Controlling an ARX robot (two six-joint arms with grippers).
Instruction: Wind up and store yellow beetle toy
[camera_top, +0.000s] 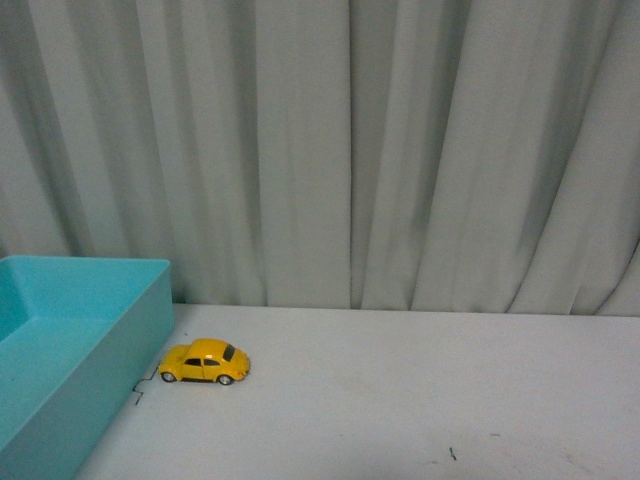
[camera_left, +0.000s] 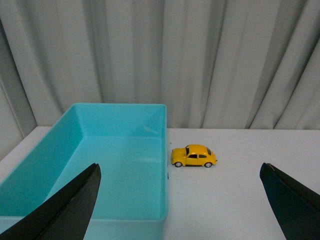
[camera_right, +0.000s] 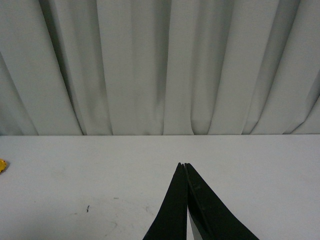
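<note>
Nothing of the task looks done yet. The yellow toy car (camera_top: 205, 363) stands on its four wheels on the white counter (camera_top: 420, 400), just beside the outer wall of the turquoise box (camera_top: 70, 380) and not inside it. Whether it touches that wall I cannot tell; in the left wrist view a thin gap seems to show. No claw holds it. The left claw (camera_left: 180, 167) is spread wide, its two dark fingers (camera_left: 65, 210) framing both box and car from a distance. The right claw (camera_right: 183, 167) is pressed together with nothing between its fingers, well apart from the car over bare counter. So winding the car and putting it in the box are both left to do, as I judge it.

Neither arm shows in the front view. The box is cut off at the left and lower edges there. In the right wrist view only a yellow sliver of the car shows at the picture's edge. No key or winding part can be made out. A few small dark marks (camera_top: 452, 454) on the counter are too small to identify. A pale curtain (camera_top: 400, 150) closes off the back
</note>
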